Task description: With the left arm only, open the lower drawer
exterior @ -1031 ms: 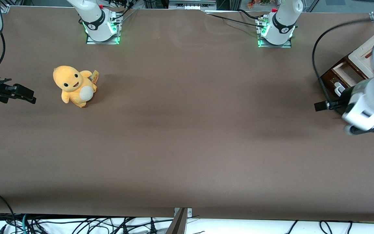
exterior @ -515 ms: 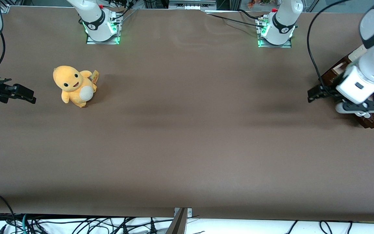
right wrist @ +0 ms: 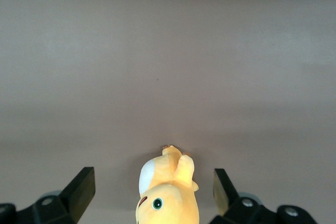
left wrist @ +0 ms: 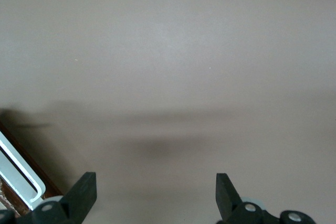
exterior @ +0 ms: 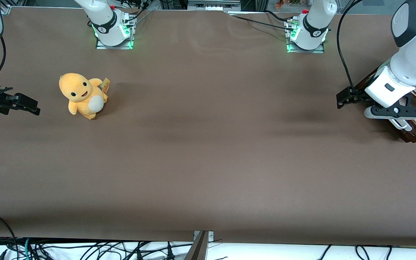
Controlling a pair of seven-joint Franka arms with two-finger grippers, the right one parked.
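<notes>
The lower drawer (exterior: 414,134) lies at the working arm's end of the table, mostly covered by the left arm (exterior: 406,61). A dark brown corner, a strip of pale inner wall and the white loop handle (exterior: 401,125) show beneath the wrist block (exterior: 386,90). My gripper (exterior: 341,100) hovers over bare table just in front of the drawer, pointing almost straight down, apart from the handle. In the left wrist view the gripper (left wrist: 156,195) is open with only table between its fingers, and the white handle (left wrist: 18,174) lies beside one fingertip (left wrist: 84,192).
A yellow plush toy (exterior: 83,95) sits toward the parked arm's end of the table, also seen as the plush toy (right wrist: 168,192) in the right wrist view. Two arm bases (exterior: 114,32) (exterior: 307,32) stand along the table's back edge. Brown table surface spreads between.
The left arm has swung farther from the front camera and now covers most of the drawer. The gripper has shifted slightly toward the table's middle, away from the handle.
</notes>
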